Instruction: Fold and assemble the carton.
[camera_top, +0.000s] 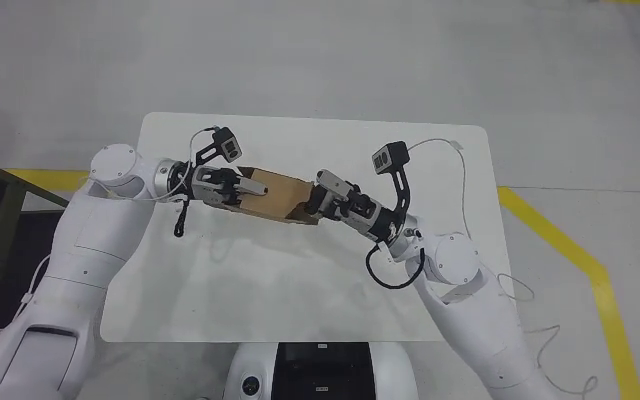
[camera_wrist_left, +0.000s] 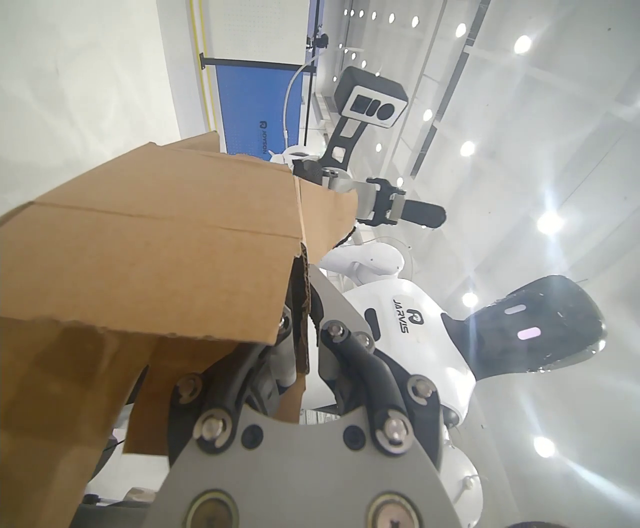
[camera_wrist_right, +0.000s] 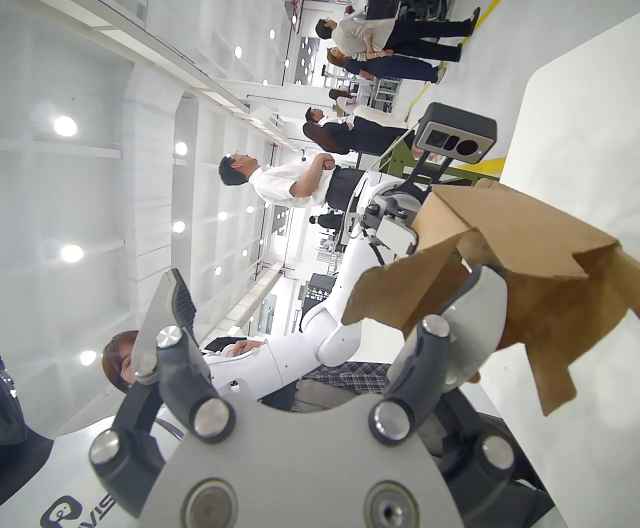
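You have one sign to note: a short line of dark lettering beside a round logo, set sideways on the blue wall panel (camera_wrist_left: 250, 110) in the room beyond the carton (camera_wrist_left: 150, 240).

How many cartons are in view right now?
1. The carton is over the table: left gripper shut on one end, right gripper open at the other. Nothing hints at more.

White rounded table (camera_top: 300, 290), pale grey floor (camera_top: 300, 50), yellow floor stripe (camera_top: 560, 230), bright round ceiling lights (camera_wrist_left: 549, 222).
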